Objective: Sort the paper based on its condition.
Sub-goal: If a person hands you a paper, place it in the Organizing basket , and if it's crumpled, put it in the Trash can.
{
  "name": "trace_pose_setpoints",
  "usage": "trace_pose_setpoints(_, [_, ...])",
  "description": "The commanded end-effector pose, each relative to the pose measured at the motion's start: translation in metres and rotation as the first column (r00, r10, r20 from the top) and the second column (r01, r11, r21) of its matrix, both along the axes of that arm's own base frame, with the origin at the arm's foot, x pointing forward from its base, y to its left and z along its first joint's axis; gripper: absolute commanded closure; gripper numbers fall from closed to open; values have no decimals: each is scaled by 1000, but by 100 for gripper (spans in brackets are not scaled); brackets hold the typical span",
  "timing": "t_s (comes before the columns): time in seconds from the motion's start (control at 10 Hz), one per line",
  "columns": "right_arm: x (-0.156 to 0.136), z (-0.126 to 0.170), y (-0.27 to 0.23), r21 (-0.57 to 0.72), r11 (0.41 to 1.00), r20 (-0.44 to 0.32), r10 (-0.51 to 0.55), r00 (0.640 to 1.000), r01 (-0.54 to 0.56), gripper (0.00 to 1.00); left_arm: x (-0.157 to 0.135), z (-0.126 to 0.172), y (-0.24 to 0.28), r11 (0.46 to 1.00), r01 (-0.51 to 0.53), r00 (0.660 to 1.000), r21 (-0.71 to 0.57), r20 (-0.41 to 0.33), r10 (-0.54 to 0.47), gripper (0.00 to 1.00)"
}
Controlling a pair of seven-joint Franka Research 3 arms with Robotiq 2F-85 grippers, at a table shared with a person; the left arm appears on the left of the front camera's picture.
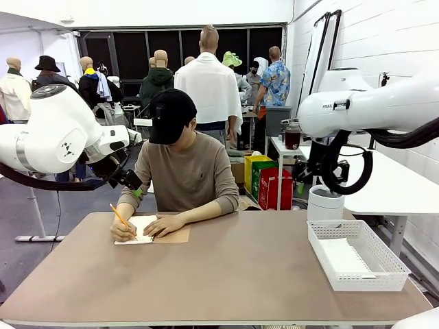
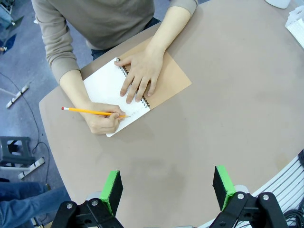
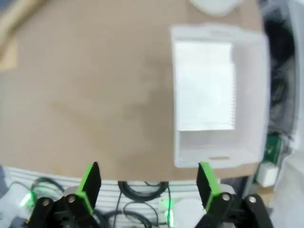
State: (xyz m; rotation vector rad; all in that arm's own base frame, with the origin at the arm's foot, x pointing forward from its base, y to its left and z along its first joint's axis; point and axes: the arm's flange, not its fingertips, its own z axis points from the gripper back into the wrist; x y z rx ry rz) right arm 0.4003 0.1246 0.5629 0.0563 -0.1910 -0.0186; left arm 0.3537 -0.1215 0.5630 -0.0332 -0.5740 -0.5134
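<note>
A white sheet of paper [image 3: 204, 85] lies flat in the white mesh basket [image 3: 251, 95] at the table's right side; in the front view the same paper [image 1: 346, 259] rests on the basket [image 1: 357, 281] floor. High above it, my right gripper [image 3: 148, 185] is open with nothing between its fingers. My left gripper [image 2: 167, 190] is also open and empty, held above the table's left part. Below it, a person writes with a yellow pencil [image 2: 92, 112] on a white page of a spiral notebook [image 2: 107, 85] and presses the other hand [image 2: 140, 71] on it.
The notebook's brown cover [image 2: 171, 78] is folded out flat on the table. A white round container [image 1: 324, 202] stands just beyond the basket. Bare brown tabletop [image 1: 240, 267] stretches between the notebook and the basket. Both arms hang raised at the table's sides.
</note>
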Motion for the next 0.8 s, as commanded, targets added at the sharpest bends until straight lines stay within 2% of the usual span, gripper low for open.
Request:
trace_pose_setpoints(0.0, [-18, -15, 0, 112, 972, 32, 206, 978, -208, 0, 0, 0, 2, 1000, 1, 1000, 3, 1, -1, 0])
trace_pose_setpoints(0.1, [-22, -17, 5, 129, 949, 65, 282, 957, -288, 0, 0, 0, 2, 1000, 1, 1000, 3, 1, -1, 0])
trace_pose_setpoints(0.2, [-24, -20, 8, 131, 938, 96, 311, 946, -322, 0, 0, 0, 2, 1000, 1, 1000, 3, 1, -1, 0])
trace_pose_setpoints(0.3, [-21, -23, 6, 139, 945, 101, 284, 953, -297, 0, 0, 0, 2, 1000, 1, 1000, 3, 1, -1, 0])
trace_pose_setpoints(0.4, [-15, -26, -1, 133, 967, 121, 202, 972, -218, 0, 0, 0, 2, 1000, 1, 1000, 3, 1, -1, 0])
trace_pose_setpoints(0.5, [-22, -13, 16, 105, 951, 84, 283, 955, -291, 0, 0, 0, 2, 1000, 1, 1000, 3, 1, -1, 0])
trace_pose_setpoints(0.7, [-22, -13, 16, 105, 951, 84, 283, 955, -291, 0, 0, 0, 2, 1000, 1, 1000, 3, 1, -1, 0])
